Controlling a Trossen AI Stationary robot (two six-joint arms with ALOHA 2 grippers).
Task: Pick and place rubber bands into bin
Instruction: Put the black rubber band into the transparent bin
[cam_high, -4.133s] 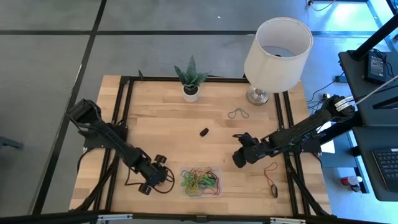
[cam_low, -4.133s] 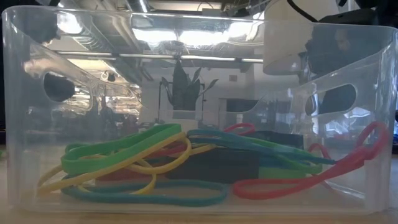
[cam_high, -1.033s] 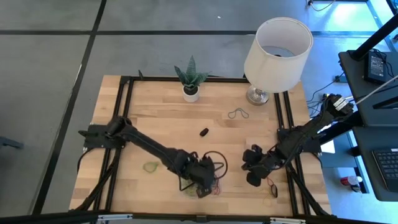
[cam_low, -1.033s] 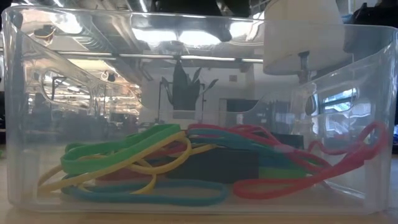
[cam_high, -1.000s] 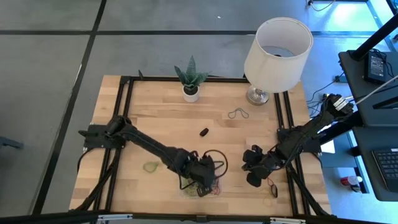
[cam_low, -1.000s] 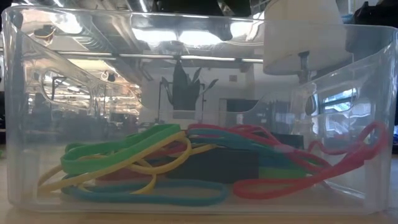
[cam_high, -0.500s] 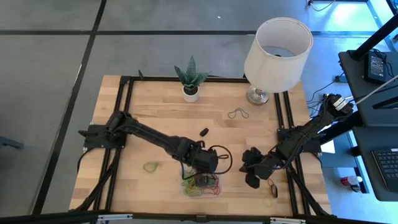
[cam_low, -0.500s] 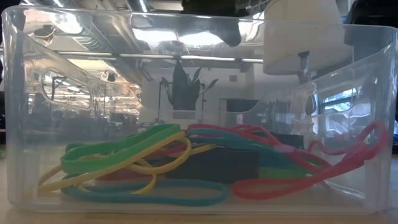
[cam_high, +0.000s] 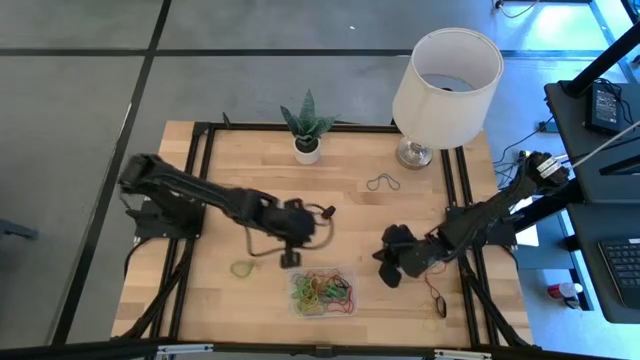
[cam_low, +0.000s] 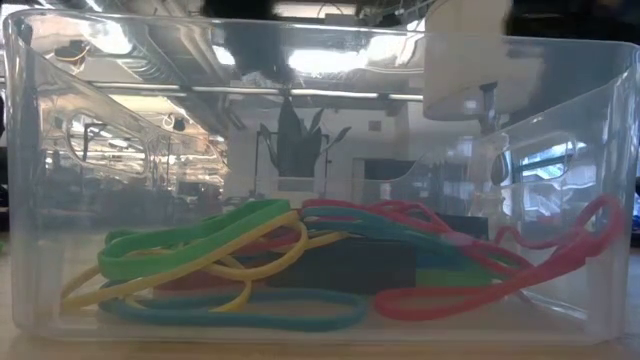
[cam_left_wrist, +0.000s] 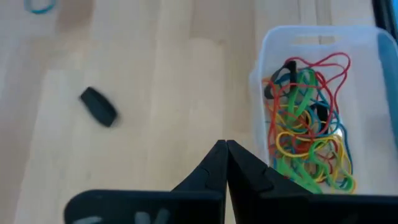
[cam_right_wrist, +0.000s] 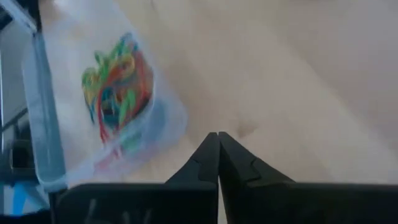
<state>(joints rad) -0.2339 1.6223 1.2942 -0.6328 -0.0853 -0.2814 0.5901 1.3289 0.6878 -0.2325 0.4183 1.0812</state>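
Rubber bands (cam_high: 322, 290) lie in a coloured heap inside the bin (cam_left_wrist: 311, 32), which stands at the near edge of the tabletop (cam_high: 250, 170). A moment ago the left end effector (cam_left_wrist: 225, 146) hung open right over this bin; now it has pulled back just beside the bin's far left corner, its fingers pressed together with nothing between them. This suggests that one band was just released and the delivery is finished. The right end effector (cam_right_wrist: 217, 135), also closed and seemingly empty, has moved a little from the right rail toward the bin. The task is not complete: a green band (cam_high: 241, 268) waits near the left arm, a red band (cam_high: 435, 288) lies beside the right arm, and a grey band (cam_high: 383, 182) rests farther away, near the lamp (cam_high: 445, 75).
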